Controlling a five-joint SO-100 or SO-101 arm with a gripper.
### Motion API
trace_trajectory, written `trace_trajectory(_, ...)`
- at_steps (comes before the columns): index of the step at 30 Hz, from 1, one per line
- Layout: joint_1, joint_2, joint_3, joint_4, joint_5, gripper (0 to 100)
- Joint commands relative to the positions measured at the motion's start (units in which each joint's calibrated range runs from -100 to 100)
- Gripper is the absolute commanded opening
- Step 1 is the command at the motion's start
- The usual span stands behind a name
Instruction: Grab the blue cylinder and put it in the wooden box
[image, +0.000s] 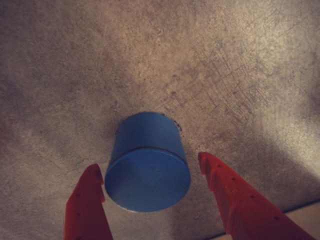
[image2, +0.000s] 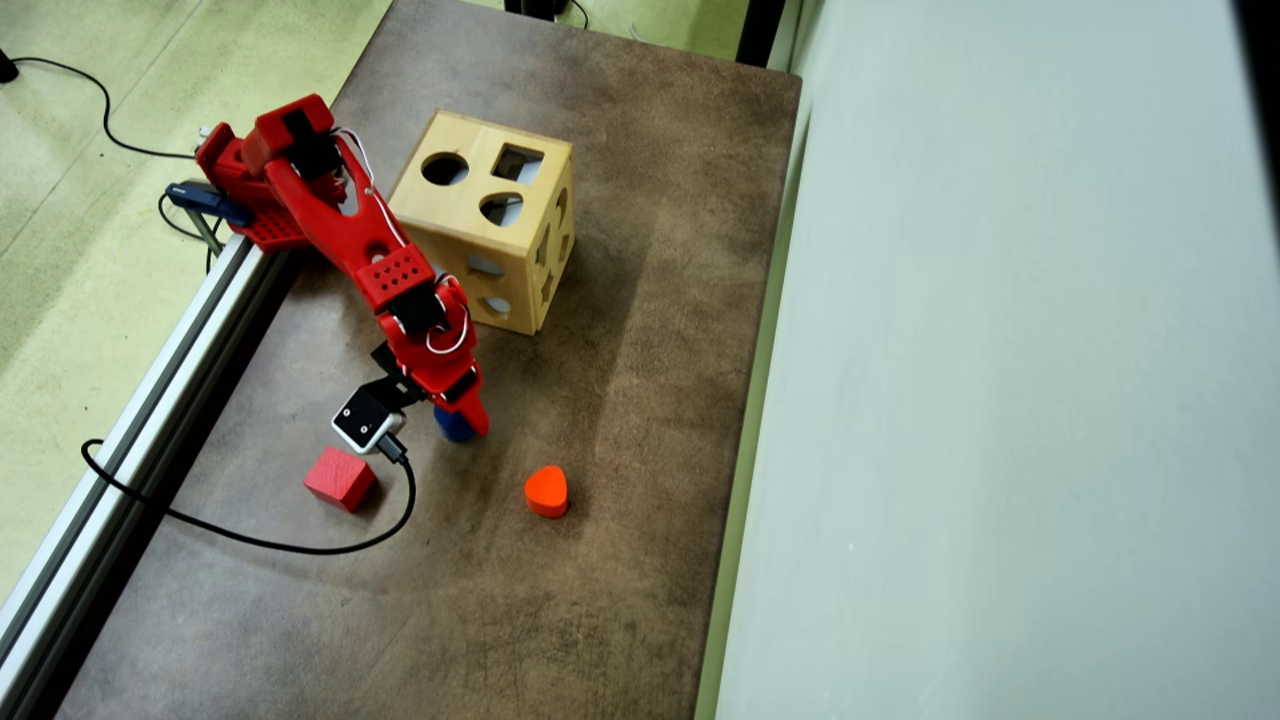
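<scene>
Our pincer (image: 150, 172) straddles the blue cylinder (image: 148, 162).
Jaws spread wide, seemingly not touching it; it stands upright on the desk (image: 225, 65).

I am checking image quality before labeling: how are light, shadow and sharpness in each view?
Wrist view: dim, warm and soft; the blue cylinder is slightly blurred between the open jaws, with uneven bright patches on the table. Overhead view: even, sharp light; the wooden box throws a soft shadow to its right, no glare.
</scene>
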Motion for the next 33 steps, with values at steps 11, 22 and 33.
trace_trajectory(11,0.28,-0.89,-2.63,-0.75,0.29,31)
trace_trajectory(22,0.58,-0.81,-2.54,-0.75,0.10,31)
trace_trajectory(33,0.58,-0.81,-2.18,-0.67,-0.24,30)
